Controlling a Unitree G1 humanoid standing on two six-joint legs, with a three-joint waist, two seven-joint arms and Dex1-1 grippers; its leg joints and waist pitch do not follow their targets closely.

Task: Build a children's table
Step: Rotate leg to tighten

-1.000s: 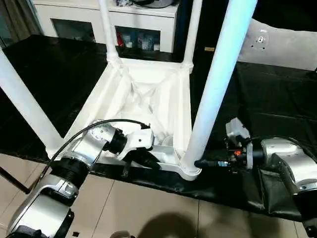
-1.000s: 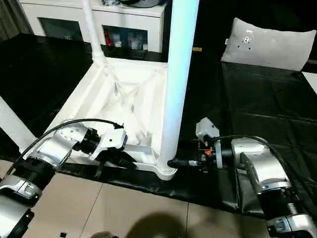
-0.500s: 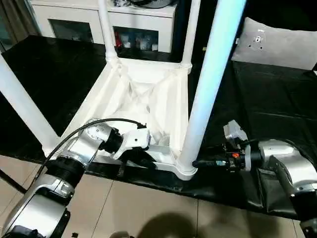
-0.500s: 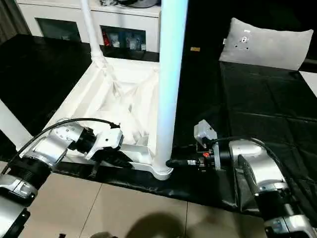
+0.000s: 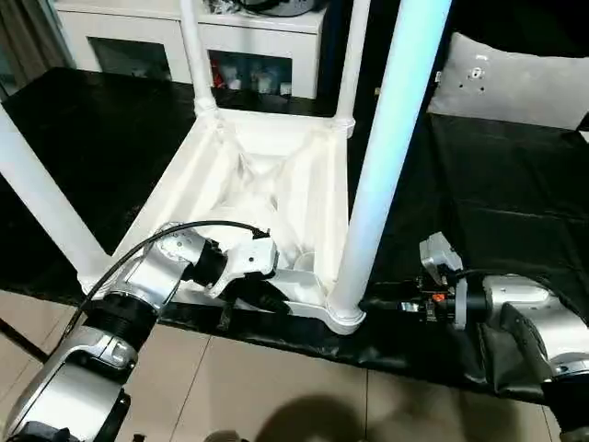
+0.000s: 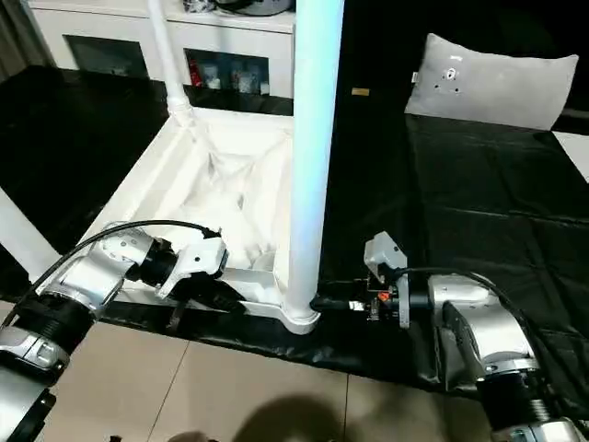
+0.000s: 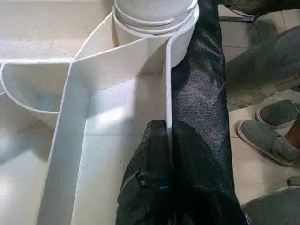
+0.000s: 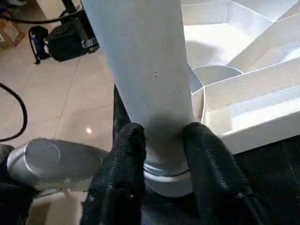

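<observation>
The white tabletop (image 6: 235,198) is laid upside down on a black sheet (image 6: 479,184), its ribbed underside exposed, with tube legs standing in its corner sockets. The nearest leg (image 6: 311,157) is met at its flared base by the right gripper (image 6: 324,302), while the tabletop's near rim is reached by the left gripper (image 6: 216,295). A grey cushion (image 6: 497,83) is seen at the sheet's far right, and a white cabinet (image 6: 175,41) behind.

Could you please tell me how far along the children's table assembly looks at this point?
Nearly done, it seems: the white plastic ribbed tabletop lies upside down with four white tapered tube legs standing in its corner sockets. In hand: the left gripper pinches the tabletop's near rim, while the right gripper straddles the base of the near right leg. Likely left: seating that leg fully and turning the table upright.
</observation>
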